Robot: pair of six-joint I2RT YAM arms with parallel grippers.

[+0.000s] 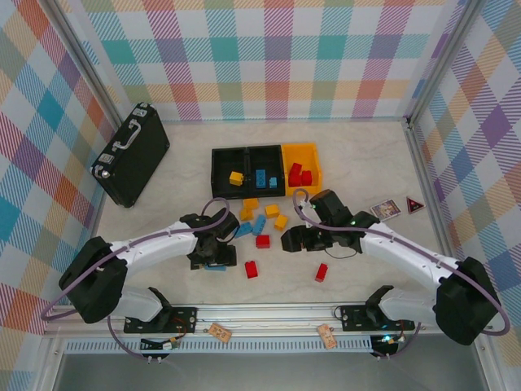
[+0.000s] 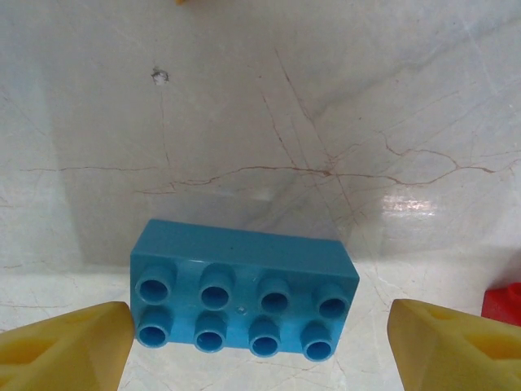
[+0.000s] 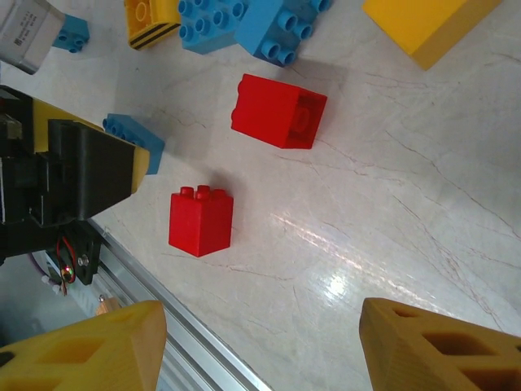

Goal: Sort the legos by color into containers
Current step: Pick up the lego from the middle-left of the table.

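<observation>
Marble-look tabletop [image 1: 366,163]: my left gripper [image 2: 260,346] stands spread, the blue brick [image 2: 244,297] lying flat between its fingers. My right gripper [image 3: 260,350], likewise apart, hovers over bare surface, a red brick [image 3: 201,221] just ahead of its fingertips.

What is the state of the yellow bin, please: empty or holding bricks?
Not empty: a few red bricks lie inside the yellow bin.
</observation>
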